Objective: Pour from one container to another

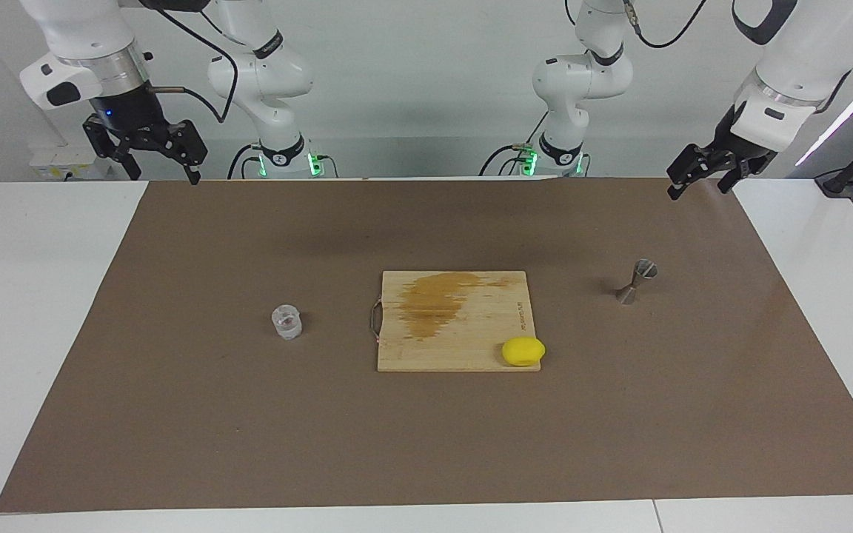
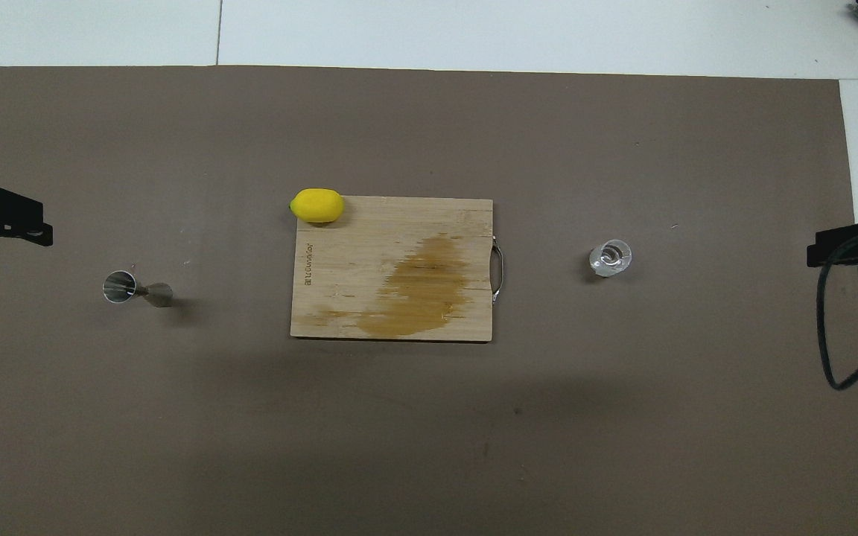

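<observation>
step: nothing grasped yet | jigger (image 1: 286, 322) at 9 o'clock of board (image 1: 456, 326), cup (image 1: 635, 281) at 3 | left gripper (image 1: 700, 180) and right gripper (image 1: 162, 159) wait high, jaws spread | next: right must grasp cup

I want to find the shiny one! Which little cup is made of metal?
The hourglass-shaped jigger toward the left arm's end. The other cup, the glass cup, is see-through.
</observation>
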